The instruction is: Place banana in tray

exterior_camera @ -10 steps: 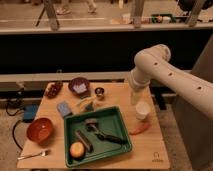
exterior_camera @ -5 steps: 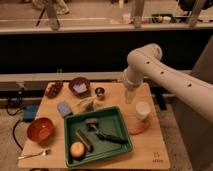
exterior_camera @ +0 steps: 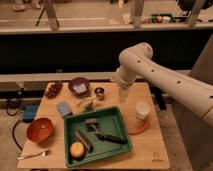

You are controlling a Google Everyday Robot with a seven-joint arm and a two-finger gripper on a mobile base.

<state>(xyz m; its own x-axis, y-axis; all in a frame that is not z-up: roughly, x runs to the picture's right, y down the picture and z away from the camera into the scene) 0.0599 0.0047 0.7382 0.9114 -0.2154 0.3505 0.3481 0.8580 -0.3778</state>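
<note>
One white robot arm reaches over the light wooden bench (exterior_camera: 150, 150). Its end effector (exterior_camera: 123, 92) points downward above the bench's far side, just right of a small round metal cup (exterior_camera: 99, 92). Whether it is wide or narrow cannot be told. The yellow banana (exterior_camera: 86, 103) lies on the bench just beyond the rectangular green plastic tray (exterior_camera: 116, 124), between a blue block-shaped sponge (exterior_camera: 64, 109) and the cup, apart from the end effector.
</note>
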